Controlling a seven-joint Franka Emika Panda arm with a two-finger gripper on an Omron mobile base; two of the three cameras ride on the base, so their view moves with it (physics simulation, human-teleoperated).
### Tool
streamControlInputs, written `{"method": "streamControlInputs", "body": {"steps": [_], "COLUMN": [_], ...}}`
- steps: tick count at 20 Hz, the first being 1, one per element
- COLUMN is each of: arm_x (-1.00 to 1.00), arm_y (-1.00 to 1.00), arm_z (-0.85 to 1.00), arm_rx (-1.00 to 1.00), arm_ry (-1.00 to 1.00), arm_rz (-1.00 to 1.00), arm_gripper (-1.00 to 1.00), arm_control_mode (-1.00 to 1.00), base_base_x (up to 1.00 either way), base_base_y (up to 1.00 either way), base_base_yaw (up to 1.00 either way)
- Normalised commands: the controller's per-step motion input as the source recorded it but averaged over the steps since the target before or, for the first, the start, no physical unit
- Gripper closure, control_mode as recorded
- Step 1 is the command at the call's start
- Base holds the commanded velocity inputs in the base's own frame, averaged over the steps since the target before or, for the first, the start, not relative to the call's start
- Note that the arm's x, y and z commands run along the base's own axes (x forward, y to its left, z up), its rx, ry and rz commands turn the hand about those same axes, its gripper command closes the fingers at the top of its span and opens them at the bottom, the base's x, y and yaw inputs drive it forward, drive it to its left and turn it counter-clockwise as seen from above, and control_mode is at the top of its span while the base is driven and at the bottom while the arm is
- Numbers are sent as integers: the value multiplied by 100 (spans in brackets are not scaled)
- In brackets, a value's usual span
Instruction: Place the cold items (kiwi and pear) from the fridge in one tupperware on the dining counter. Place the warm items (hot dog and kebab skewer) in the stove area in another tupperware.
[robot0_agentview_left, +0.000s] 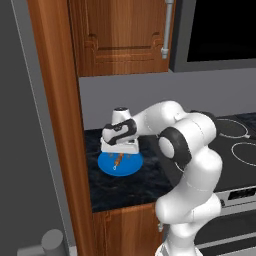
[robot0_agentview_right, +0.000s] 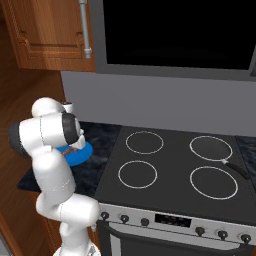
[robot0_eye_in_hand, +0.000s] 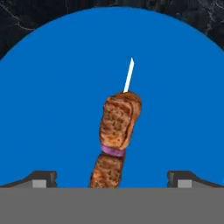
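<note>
Gripper (robot0_eye_in_hand: 112, 180) wide open, straddling kebab skewer (robot0_eye_in_hand: 116, 131), empty

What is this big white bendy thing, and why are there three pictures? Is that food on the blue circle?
The white bendy thing is a robot arm, a bit like a person's arm with a hand at the end. Its hand is a gripper with two small fingers.

Two pictures come from cameras riding behind the arm, one on its left and one on its right, so they show the same kitchen from two sides. The third comes from a camera on the hand itself, looking straight down past the fingers.

The blue circle is a plate sitting on the dark counter next to the stove. On it lies a kebab skewer: chunks of browned meat on a thin white stick.

The gripper hangs just above the skewer with its fingers wide open. It is holding nothing yet.
</note>
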Motion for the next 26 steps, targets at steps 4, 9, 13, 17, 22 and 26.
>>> {"method": "streamControlInputs", "body": {"steps": [4, 9, 13, 17, 22, 26], "arm_x": [27, 8, 0, -5, -11, -14], "arm_y": [6, 0, 0, -16, -54, -59], "arm_z": [-38, -41, -37, -19, -1, 3], "arm_rx": [0, 0, 0, 8, 20, 17], "arm_ry": [0, 0, 0, -3, -8, -6], "arm_rz": [-1, 0, 0, 0, -4, -3], "arm_gripper": [-100, 100, 100, 100, 100, 100], "arm_control_mode": [-100, -100, -100, -100, -100, -100], "base_base_x": [0, 0, 0, 0, 0, 0], "base_base_y": [0, 0, 0, 0, 0, 0], "base_base_yaw": [0, 0, 0, 0, 0, 0]}}
